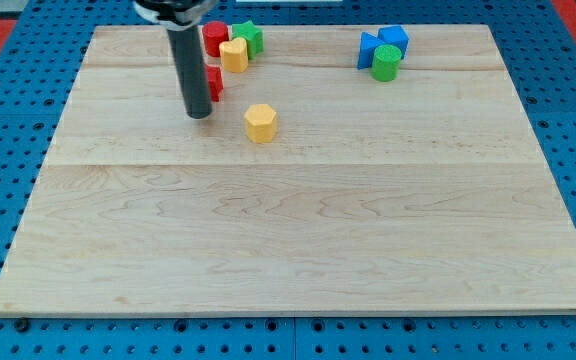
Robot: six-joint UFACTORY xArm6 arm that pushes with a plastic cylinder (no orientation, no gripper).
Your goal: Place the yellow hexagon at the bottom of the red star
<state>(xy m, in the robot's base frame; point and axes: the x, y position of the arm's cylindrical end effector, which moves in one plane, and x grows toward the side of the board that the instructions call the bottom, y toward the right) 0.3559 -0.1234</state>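
Our tool is a plain dark rod. It cannot open or shut, and it holds nothing. Its tip rests on the counter, just in front of a red block that we take for the red star, mostly hidden behind the rod. The yellow hexagon sits near the tip, toward the view's right. If we push it off-center, it may spin away or bump the red block out of place.
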